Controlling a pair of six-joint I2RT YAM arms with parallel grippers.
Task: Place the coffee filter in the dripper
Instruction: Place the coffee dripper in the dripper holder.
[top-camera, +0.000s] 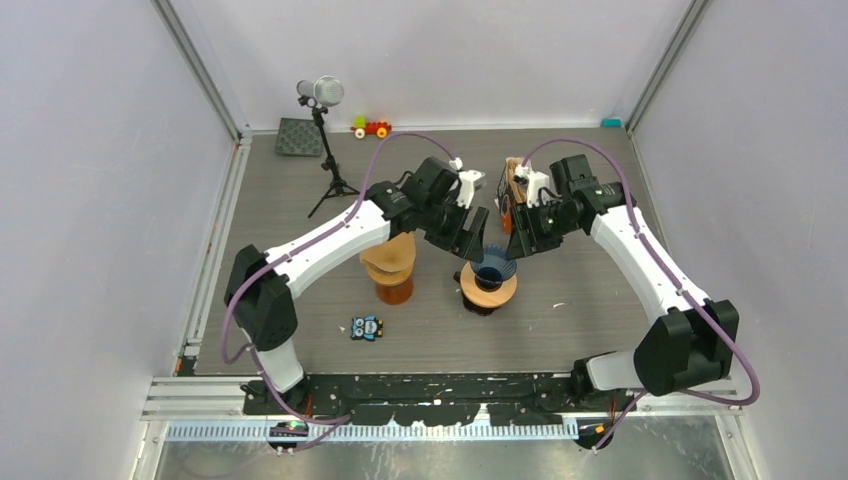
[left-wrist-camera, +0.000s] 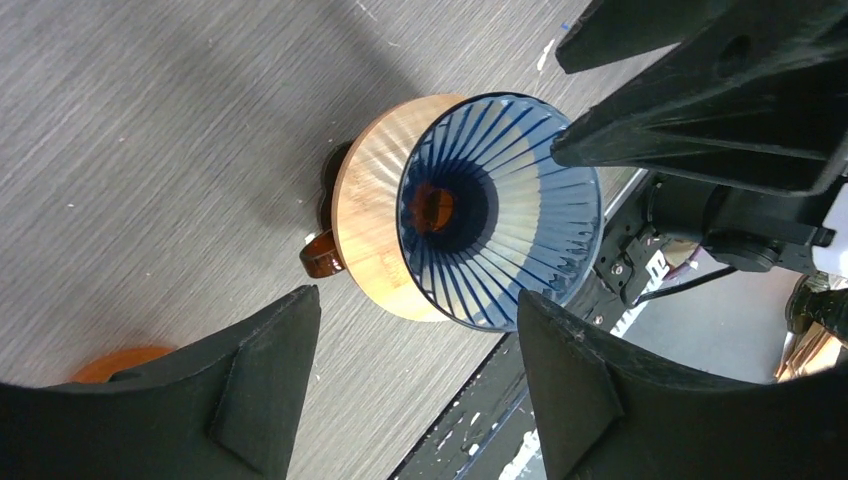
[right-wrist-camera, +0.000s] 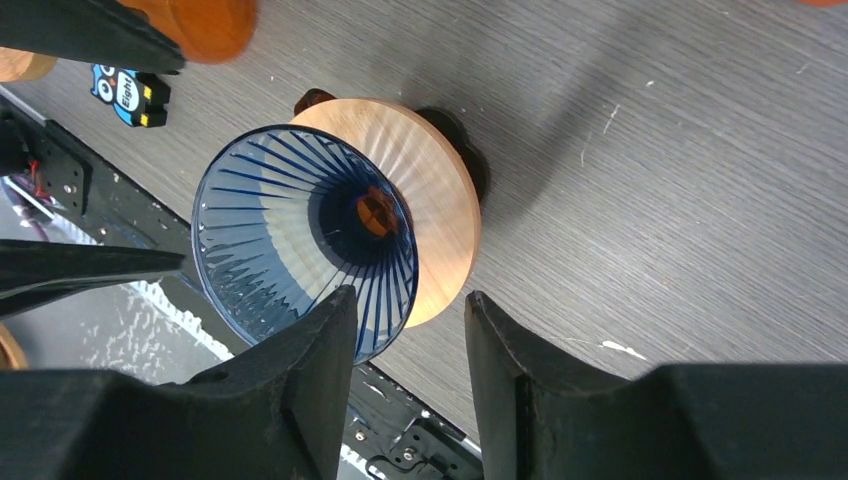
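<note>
Filter paper is the hard thing to find here: tan sheets (top-camera: 516, 180) stand in a dark rack (top-camera: 507, 212) towards the back of the table (top-camera: 600, 290), just behind the right gripper (top-camera: 522, 238). They look like the coffee filters, but the wrist covers most of them and I cannot be sure.

The blue dripper (top-camera: 491, 270) stands mid-table on a round wooden collar (top-camera: 490, 292) over an amber carafe (left-wrist-camera: 320, 256), its ribbed wall bare down to the hole at the bottom. From overhead both arms crowd in above it and their jaws are too small and dark to read, so the wrist views settle that. The left gripper (left-wrist-camera: 415, 310) has its two fingers spread wide, with only dripper and table showing between them. The right wrist camera shows the right gripper's fingers apart by a narrower gap, likewise pinching nothing.

The left wrist view also catches the right gripper's black fingers cutting across its top right corner and covering part of the dripper's rim, and the carafe's handle poking out from under the collar; overhead, both show, though small. Only the overhead view takes in the second amber vessel (top-camera: 393, 288), topped by a tan cone, left of the dripper beneath the left arm. The wrist cameras catch just blurred orange scraps of it at their edges. An owl-faced tag (top-camera: 366, 328) lies nearer the arms' bases, seen from above and by the right wrist but not by the left
</note>
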